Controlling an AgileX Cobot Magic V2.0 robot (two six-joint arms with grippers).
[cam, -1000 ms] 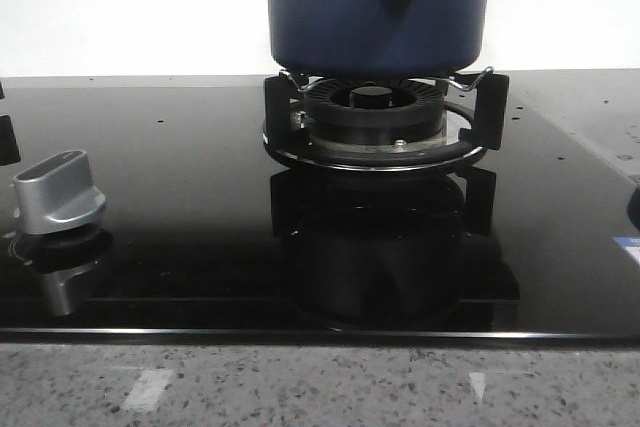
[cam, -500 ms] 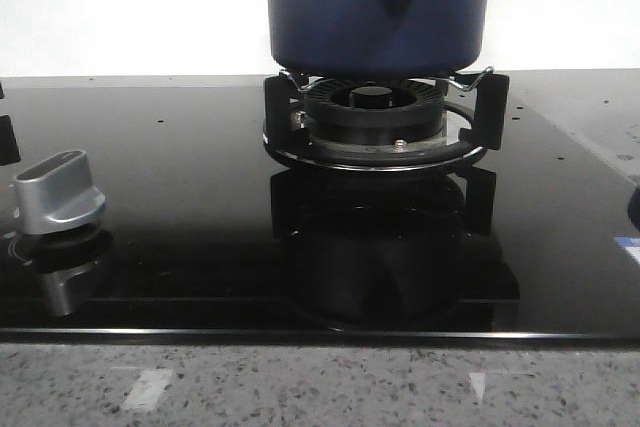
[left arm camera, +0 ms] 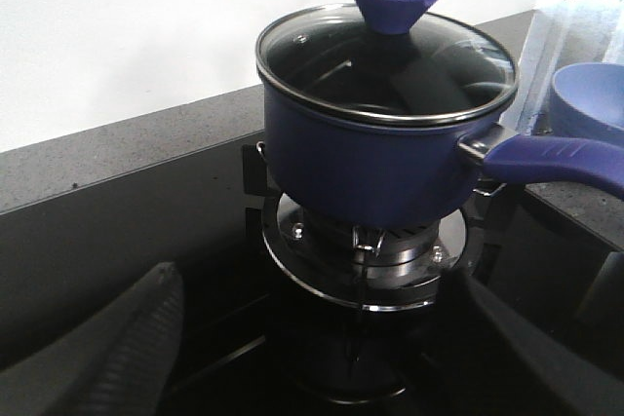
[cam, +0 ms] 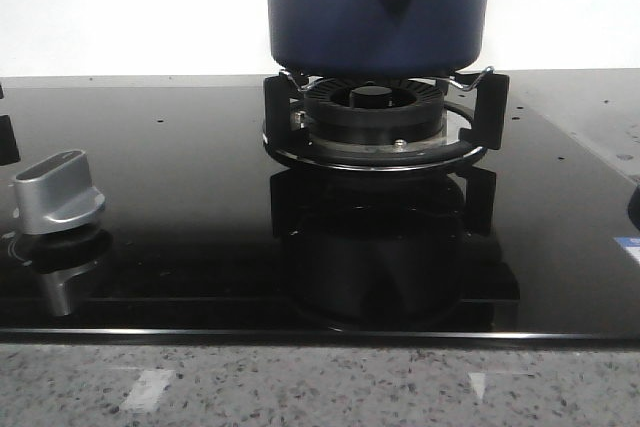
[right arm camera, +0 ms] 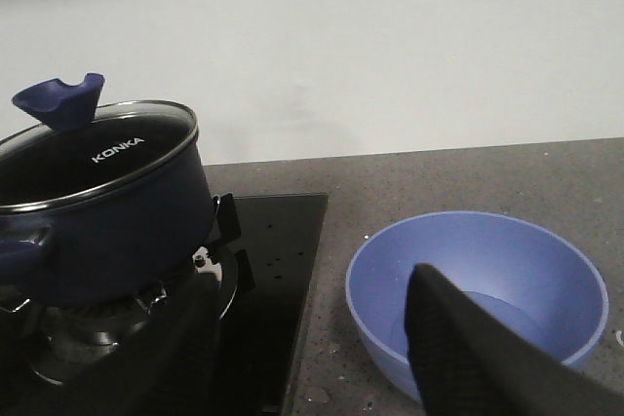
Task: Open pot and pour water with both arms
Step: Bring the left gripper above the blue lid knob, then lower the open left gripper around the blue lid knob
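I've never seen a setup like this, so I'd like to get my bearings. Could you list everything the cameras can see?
pot: one, dark blue, on the burner.
glass lid: one, clear with a blue knob, on the pot.
burner: one, black, on the cooktop.
cooktop: one, glossy black, set in a speckled grey counter.
stove knob: one, silver, on the cooktop's left.
bowl: one, light blue, on the counter beside the cooktop.
left gripper: black fingers spread, holding nothing.
right gripper: black fingers spread, holding nothing.
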